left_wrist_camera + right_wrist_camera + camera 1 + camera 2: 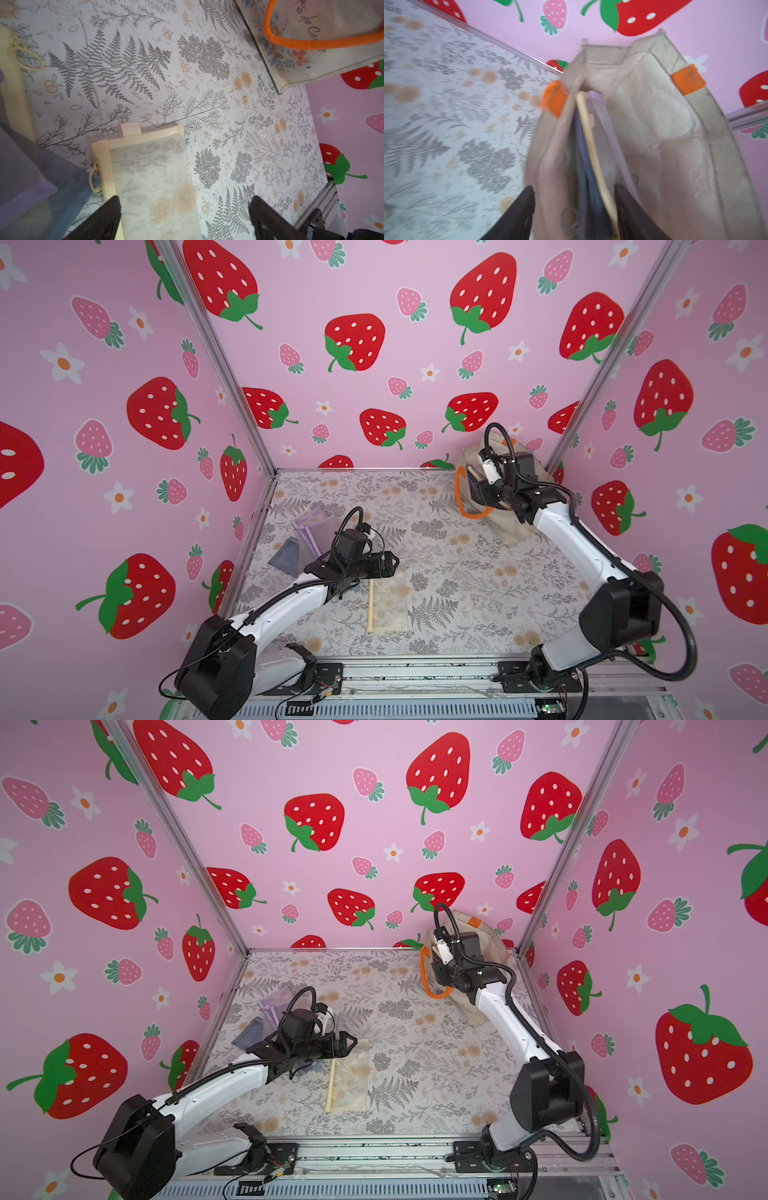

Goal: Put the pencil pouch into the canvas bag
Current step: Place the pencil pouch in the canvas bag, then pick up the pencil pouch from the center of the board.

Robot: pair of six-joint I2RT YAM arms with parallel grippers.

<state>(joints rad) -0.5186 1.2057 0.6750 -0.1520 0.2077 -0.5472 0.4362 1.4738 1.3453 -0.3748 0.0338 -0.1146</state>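
Observation:
The cream canvas bag with orange handles stands at the back right corner, mouth open. My right gripper is at that mouth, open. Its jaws straddle the bag's near wall and the upright pouches inside: a blue one, a cream-edged one and a lilac one. That view is blurred. A cream mesh pencil pouch lies flat on the table. My left gripper hovers open over its far end, gripping nothing.
A lilac pouch and a grey-blue pouch lie by the left wall, behind the left arm. Another cream pouch edge with a ring pull shows in the left wrist view. Strawberry-print walls close in the floral table on three sides.

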